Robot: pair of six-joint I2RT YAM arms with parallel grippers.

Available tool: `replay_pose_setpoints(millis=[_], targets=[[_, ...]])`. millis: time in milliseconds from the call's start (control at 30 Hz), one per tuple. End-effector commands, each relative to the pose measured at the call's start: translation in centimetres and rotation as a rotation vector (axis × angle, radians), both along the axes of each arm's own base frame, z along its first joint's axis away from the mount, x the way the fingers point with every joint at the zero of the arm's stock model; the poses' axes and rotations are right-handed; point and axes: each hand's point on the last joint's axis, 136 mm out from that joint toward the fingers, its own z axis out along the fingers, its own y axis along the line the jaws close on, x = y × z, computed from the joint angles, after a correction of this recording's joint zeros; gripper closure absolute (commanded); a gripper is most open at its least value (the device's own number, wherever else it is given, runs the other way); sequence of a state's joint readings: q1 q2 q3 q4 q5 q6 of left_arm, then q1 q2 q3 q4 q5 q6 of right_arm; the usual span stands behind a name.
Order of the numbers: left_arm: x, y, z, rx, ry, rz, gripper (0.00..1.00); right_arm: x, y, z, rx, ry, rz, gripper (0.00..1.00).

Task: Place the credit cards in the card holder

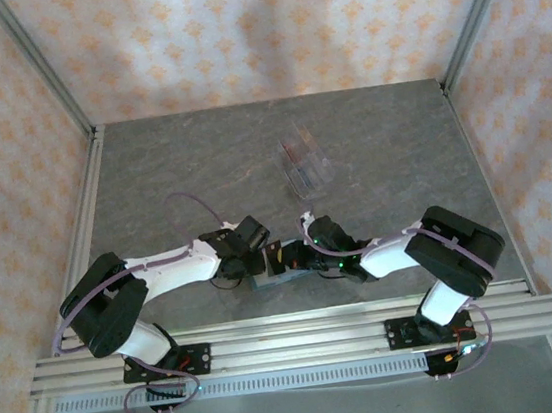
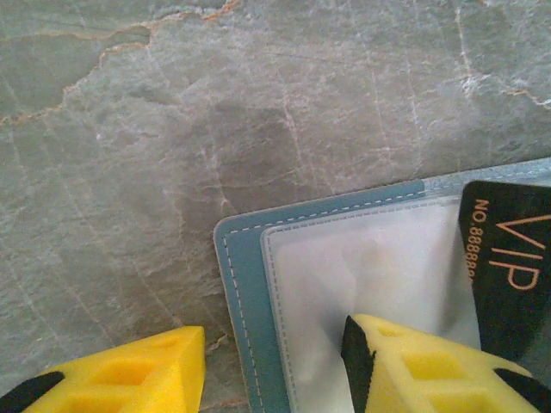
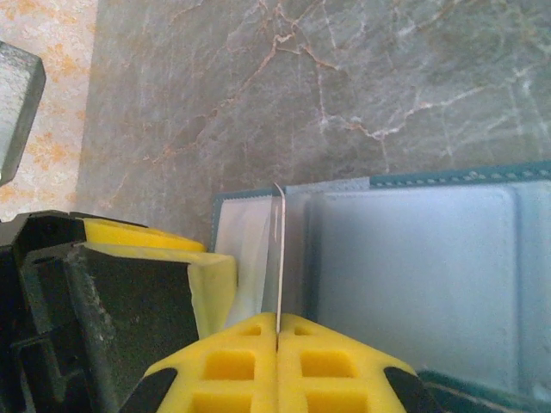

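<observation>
The card holder (image 1: 268, 280) lay on the counter (image 1: 171, 169) near its front edge, between the left fingers (image 2: 413, 366) and right fingers (image 3: 232, 366). A credit card (image 3: 278, 258) stood edge-on over it, in the right fingers. A container (image 1: 304, 163) sat behind, well apart.

The table (image 1: 152, 181) is grey-green stone, veined in white and rust. The walls (image 1: 234, 30) are pale peach with a repeating orange flower motif. The card holder (image 2: 245, 292) is teal with white dashed stitching, and its pockets are frosted milky white. The credit card (image 2: 508, 258) is black with copper "VIP" lettering and digits. The left gripper (image 2: 274, 366) and the right gripper (image 3: 277, 357) have bright yellow fingers with black edges. The arms (image 1: 177, 264) are white with black joints and carry lilac cables (image 1: 195, 201). The far box (image 1: 306, 162) is clear, with red flecks inside.
</observation>
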State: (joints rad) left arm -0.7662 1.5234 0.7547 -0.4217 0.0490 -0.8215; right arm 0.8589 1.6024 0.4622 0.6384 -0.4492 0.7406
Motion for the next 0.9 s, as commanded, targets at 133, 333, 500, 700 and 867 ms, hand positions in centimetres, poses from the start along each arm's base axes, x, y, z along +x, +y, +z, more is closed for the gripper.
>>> replay_pose_setpoints(millis=[133, 333, 500, 700, 867], targets=[[-1.8, 0.1, -2.0, 0.019, 0.074, -0.013, 0.53, -1.2, -1.0, -1.0, -0.042, 0.040, 0.005, 1.00], [-1.8, 0.1, -2.0, 0.020, 0.072, -0.010, 0.53, -1.4, -0.6, -1.4, -0.035, 0.061, 0.019, 1.00], [-1.9, 0.2, -2.0, 0.022, 0.075, -0.012, 0.53, -1.7, -0.6, -1.7, -0.040, 0.080, 0.028, 1.00], [-1.8, 0.2, -1.9, 0.022, 0.071, -0.010, 0.53, -1.9, -0.5, -1.9, -0.060, 0.092, 0.041, 1.00], [-1.8, 0.2, -1.9, 0.020, 0.069, -0.010, 0.53, -1.6, 0.0, -2.0, -0.069, 0.093, 0.059, 1.00]])
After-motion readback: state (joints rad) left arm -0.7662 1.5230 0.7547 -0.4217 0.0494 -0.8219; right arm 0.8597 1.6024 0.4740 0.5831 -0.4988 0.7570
